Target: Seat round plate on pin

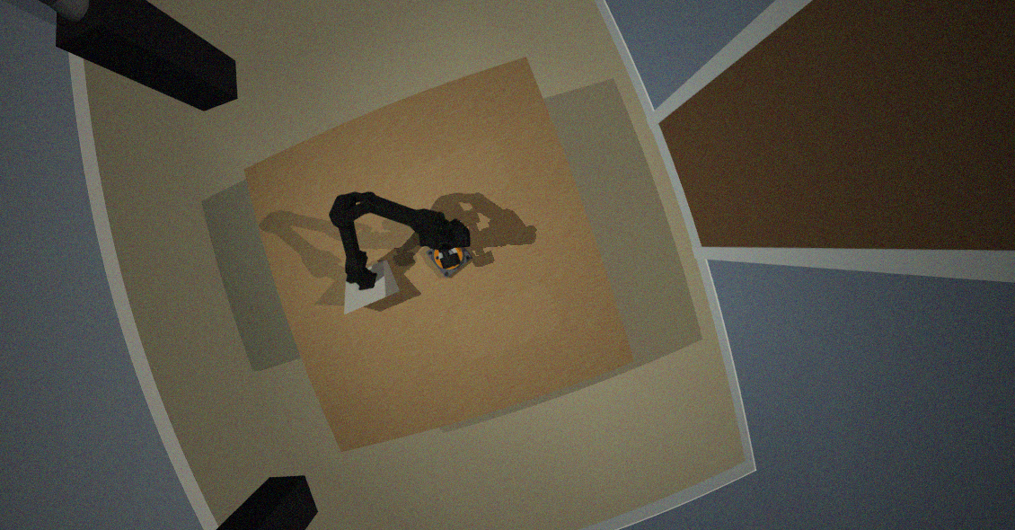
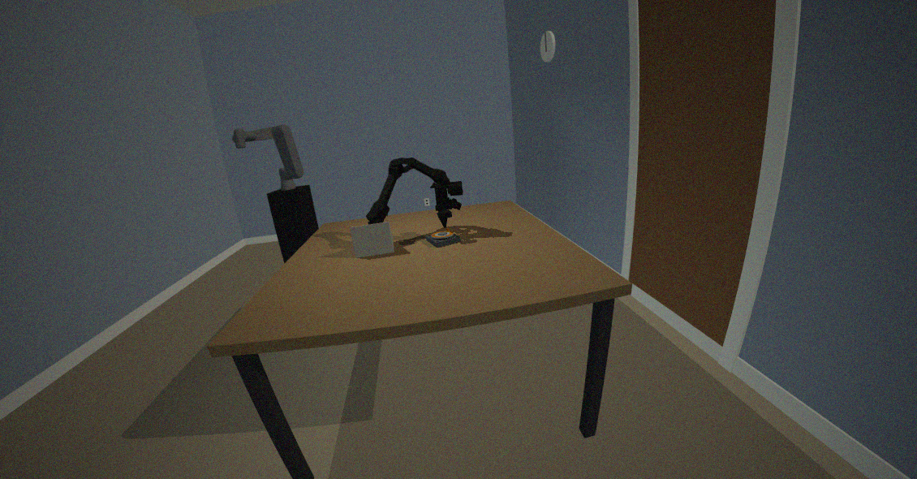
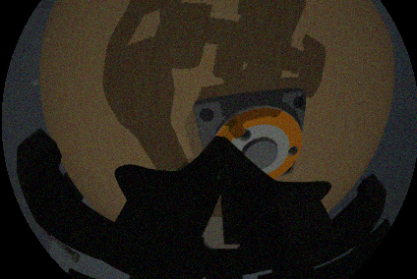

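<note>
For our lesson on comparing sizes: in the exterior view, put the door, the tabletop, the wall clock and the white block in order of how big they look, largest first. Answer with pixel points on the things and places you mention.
1. Tabletop (image 1: 497, 356) (image 2: 411, 295) and door (image 1: 851, 128) (image 2: 702, 142): too alike to rank
2. White block (image 1: 366, 297) (image 2: 372, 240)
3. Wall clock (image 2: 548, 46)

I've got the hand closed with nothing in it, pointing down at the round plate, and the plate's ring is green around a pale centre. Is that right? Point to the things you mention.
Not quite: the ring of the round plate (image 1: 437, 264) (image 2: 433, 235) (image 3: 293, 134) is orange, as the wrist view shows. The rest of your statement stands.
</note>
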Available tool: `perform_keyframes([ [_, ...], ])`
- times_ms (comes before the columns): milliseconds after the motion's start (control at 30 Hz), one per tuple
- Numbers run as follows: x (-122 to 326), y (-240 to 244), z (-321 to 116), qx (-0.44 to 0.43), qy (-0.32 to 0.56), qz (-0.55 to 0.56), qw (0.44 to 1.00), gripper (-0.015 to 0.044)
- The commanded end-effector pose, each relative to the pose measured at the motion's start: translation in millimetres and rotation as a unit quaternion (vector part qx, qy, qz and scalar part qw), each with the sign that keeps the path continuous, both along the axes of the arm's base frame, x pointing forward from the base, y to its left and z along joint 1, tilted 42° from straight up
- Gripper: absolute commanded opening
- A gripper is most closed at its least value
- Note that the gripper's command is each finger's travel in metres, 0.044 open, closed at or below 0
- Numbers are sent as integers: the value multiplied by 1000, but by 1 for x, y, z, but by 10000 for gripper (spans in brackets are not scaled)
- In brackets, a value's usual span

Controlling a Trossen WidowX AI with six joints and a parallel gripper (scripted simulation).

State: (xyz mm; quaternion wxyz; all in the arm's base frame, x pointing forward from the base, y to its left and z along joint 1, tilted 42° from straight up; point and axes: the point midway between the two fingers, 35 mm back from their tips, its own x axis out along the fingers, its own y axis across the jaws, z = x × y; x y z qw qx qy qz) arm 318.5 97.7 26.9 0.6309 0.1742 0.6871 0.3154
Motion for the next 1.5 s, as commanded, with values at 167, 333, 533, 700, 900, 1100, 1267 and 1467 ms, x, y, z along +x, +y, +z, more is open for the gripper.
perform_keyframes([
  [167, -2, 5, -8, 2, 6, -2, 1000, 0],
  [333, 3, 4, -10, 2, 6, -2, 1000, 0],
  [533, 10, 4, -13, 2, 5, -2, 1000, 0],
  [700, 15, 2, -15, 2, 5, -2, 1000, 0],
  [900, 21, -1, -19, 2, 5, -2, 1000, 0],
  [1100, 25, -6, -23, 2, 5, -2, 1000, 0],
  [1267, 28, -8, -26, 2, 5, -2, 1000, 0],
  [1467, 31, -12, -29, 2, 5, -2, 1000, 0],
])
